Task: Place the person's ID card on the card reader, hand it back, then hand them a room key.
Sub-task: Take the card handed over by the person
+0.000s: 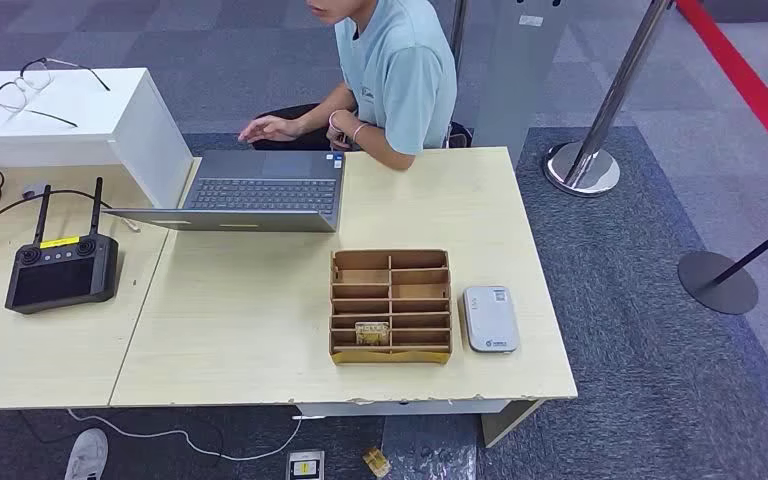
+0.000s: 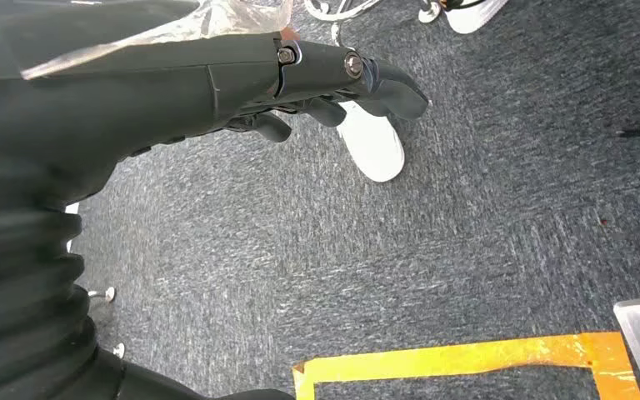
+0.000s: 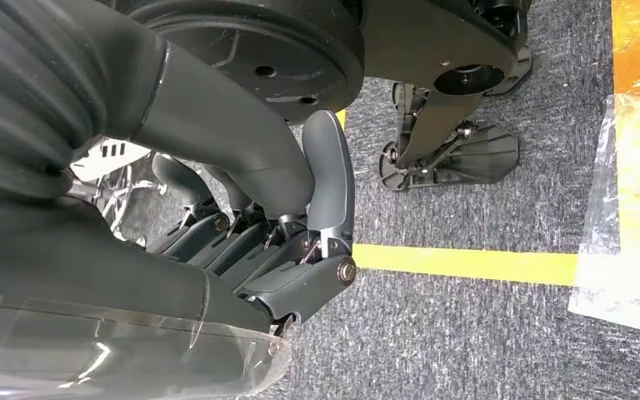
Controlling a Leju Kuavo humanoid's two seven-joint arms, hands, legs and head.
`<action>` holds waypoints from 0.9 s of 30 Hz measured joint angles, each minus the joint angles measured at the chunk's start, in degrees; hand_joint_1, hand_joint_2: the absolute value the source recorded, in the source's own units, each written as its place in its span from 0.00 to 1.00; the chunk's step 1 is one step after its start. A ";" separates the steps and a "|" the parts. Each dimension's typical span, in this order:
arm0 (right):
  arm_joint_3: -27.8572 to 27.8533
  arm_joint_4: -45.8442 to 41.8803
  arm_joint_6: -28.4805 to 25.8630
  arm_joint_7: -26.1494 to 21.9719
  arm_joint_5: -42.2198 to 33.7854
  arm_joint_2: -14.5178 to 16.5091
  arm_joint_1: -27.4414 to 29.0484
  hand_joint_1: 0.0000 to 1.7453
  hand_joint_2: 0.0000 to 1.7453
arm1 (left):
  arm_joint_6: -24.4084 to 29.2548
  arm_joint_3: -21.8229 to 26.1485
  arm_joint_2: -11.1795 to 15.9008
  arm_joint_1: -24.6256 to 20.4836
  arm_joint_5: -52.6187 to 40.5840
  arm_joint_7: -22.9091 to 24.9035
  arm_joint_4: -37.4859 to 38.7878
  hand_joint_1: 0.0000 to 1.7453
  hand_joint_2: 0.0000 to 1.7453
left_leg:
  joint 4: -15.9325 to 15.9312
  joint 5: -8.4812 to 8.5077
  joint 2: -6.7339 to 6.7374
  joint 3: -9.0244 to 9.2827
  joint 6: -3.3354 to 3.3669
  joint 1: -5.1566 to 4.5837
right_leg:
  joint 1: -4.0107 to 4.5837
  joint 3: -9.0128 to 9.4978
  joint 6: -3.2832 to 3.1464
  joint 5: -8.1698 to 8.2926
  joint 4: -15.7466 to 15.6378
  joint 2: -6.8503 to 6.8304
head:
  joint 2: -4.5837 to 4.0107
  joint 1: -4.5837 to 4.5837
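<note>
A small white card reader [image 1: 489,318] lies flat near the table's right front edge. Just left of it stands a brown wooden organizer [image 1: 391,305] with several slots, and a yellowish card [image 1: 371,332] sits in a front slot. A person [image 1: 395,70] in a light blue shirt sits behind the table, one hand [image 1: 268,128] over the laptop's touchpad. My left hand [image 2: 317,79] hangs over grey carpet, fingers loosely extended and holding nothing. My right hand [image 3: 275,242] hangs beside my body above the floor, fingers mostly curled shut around nothing.
An open laptop [image 1: 260,190] sits at the table's far middle. A black remote controller [image 1: 62,268] lies on the left table, and glasses [image 1: 35,85] rest on a white box [image 1: 70,115]. A stanchion base [image 1: 582,168] with red rope stands to the right.
</note>
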 joint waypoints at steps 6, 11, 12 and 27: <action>-0.32 0.02 0.19 3.31 0.33 -0.04 -0.01 0.08 1.00 | 1.16 0.08 -0.15 0.03 1.92 0.16 0.00 0.00 1.00 | 0.00 0.00 0.00 0.00 0.00 0.00 | 0.00 0.00 0.00 0.00 0.00 0.00 | 0.01 -0.01; -0.49 0.01 0.78 3.04 0.87 -0.24 -0.02 0.00 1.00 | 1.23 0.15 -0.64 0.07 2.83 0.98 0.00 0.00 1.00 | 0.00 0.00 0.00 -0.01 0.00 0.00 | 0.00 0.00 0.00 0.00 0.00 0.00 | 0.01 0.01; -0.49 0.00 0.84 2.27 0.96 -0.31 -0.02 0.00 1.00 | 1.21 0.16 -0.79 0.09 2.97 1.12 0.00 0.00 1.00 | 0.00 0.00 0.00 -0.01 0.00 0.00 | 0.00 0.01 0.00 0.00 0.00 0.00 | 0.01 0.01; -0.48 -0.04 -12.33 -7.37 3.61 -2.20 -0.16 0.00 1.00 | 2.10 1.64 -2.61 0.41 5.48 -0.37 0.00 0.00 1.00 | 0.02 0.00 0.00 0.00 0.00 -0.01 | -0.01 0.02 0.03 0.02 0.00 0.00 | 0.01 -0.01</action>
